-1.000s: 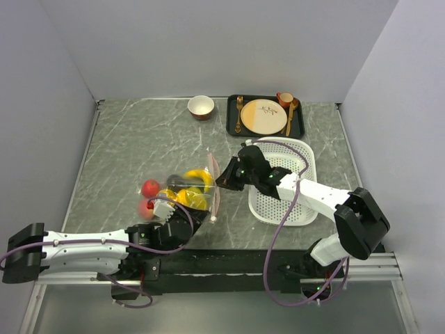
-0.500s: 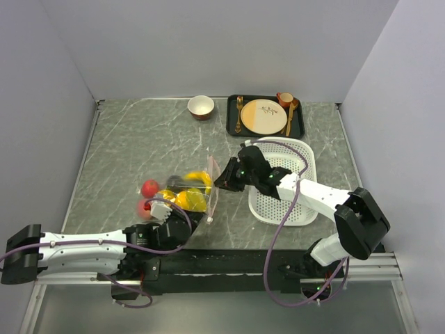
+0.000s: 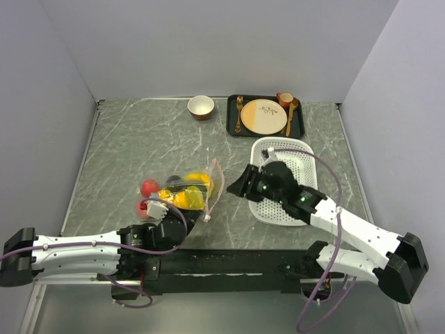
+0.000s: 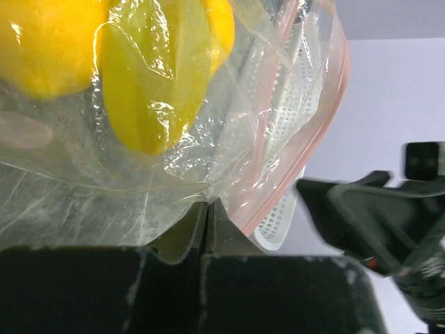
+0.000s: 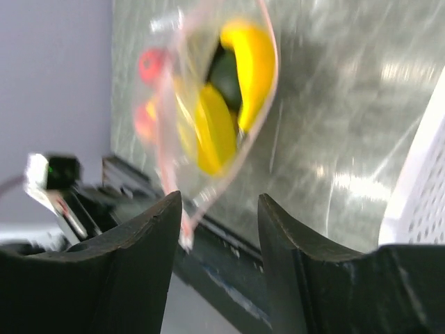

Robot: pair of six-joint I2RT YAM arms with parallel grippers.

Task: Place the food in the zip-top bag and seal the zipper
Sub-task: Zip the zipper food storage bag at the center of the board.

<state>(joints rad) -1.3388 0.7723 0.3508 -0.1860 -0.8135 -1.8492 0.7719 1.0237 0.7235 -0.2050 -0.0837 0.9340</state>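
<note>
Lying left of the white basket [image 3: 306, 154], zip-top bag [image 3: 191, 189] contains the food [image 3: 186, 198]; zipper [image 3: 216, 179] faces the basket. Only the left wrist view shows left gripper [image 4: 206, 203] pinching bag film, which the overhead view hides. Own wrist view shows right gripper [image 5: 217, 202] spread, empty. Zipper closure indiscernible.

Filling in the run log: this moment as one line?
left gripper: shut on zip-top bag | right gripper: open, off bag | food: in bag | zipper: unsealed
</note>
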